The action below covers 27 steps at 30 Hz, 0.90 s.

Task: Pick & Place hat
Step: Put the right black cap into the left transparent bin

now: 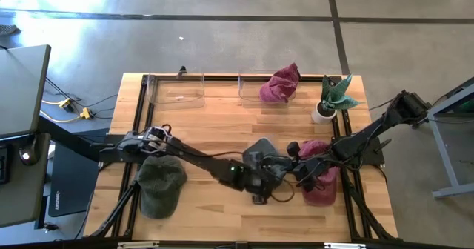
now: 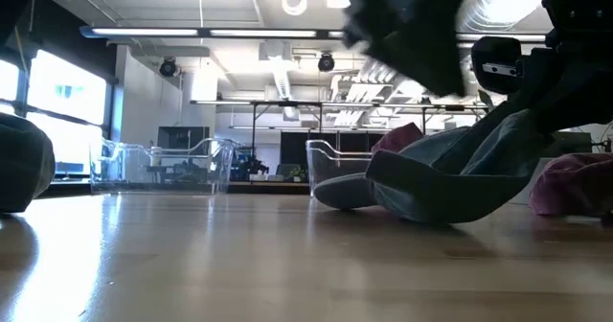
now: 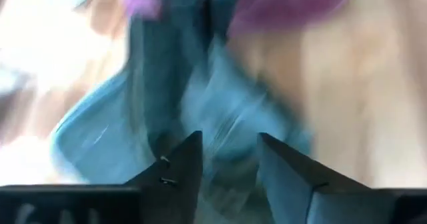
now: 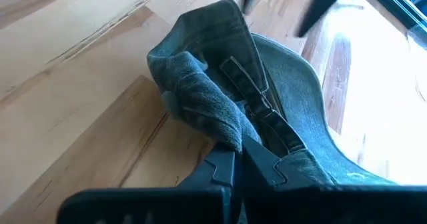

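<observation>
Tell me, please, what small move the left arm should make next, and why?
Probably close the left pincer on the blue-grey denim cap. Its fingers stand apart just above the fabric, while the right pincer is shut on the cap's rear strap, so a second grip seems due.

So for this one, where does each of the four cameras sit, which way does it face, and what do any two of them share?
High view: above the table, looking straight down; both arms reach the blue-grey hat.
Low view: at table-top height, looking level into the room; arms enter from above, the hat in the foreground.
Left wrist view: on the left arm, looking past the open left gripper at blurred blue fabric.
Right wrist view: on the right arm; right gripper shut on the hat.
Shared: high and right wrist views both show that hat.
</observation>
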{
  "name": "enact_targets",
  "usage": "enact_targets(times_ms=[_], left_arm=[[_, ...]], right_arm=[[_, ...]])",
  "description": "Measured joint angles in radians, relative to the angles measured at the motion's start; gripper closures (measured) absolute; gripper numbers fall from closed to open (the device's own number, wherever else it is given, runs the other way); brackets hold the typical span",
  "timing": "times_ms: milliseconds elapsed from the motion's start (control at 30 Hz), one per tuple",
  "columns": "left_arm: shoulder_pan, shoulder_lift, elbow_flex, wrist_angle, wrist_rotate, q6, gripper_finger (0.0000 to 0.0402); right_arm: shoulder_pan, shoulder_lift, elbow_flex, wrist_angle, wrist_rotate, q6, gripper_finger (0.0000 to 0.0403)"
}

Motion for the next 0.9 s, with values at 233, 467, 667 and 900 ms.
enact_targets(times_ms=[233, 467, 667, 900], left_arm=[[0.089, 0.129, 0.002, 0.14, 0.256, 0.013, 0.0331], [0.13, 0.151, 0.004, -0.04, 0.293, -0.023, 0.0372], [0.116, 0.121, -0.002, -0.24, 0.219, -0.023, 0.0383], [0.07, 0.092, -0.006, -0.376, 0.082, -0.033, 0.0383]], right_arm=[[0.001, 0.0, -0.002, 0.01, -0.006, -0.01, 0.0398], [0.0, 0.003, -0.005, -0.008, -0.064, -0.024, 0.0395], [-0.001, 0.049, -0.003, 0.052, -0.101, -0.022, 0.04], [0.0, 0.192, -0.002, 0.238, -0.084, -0.044, 0.0397]])
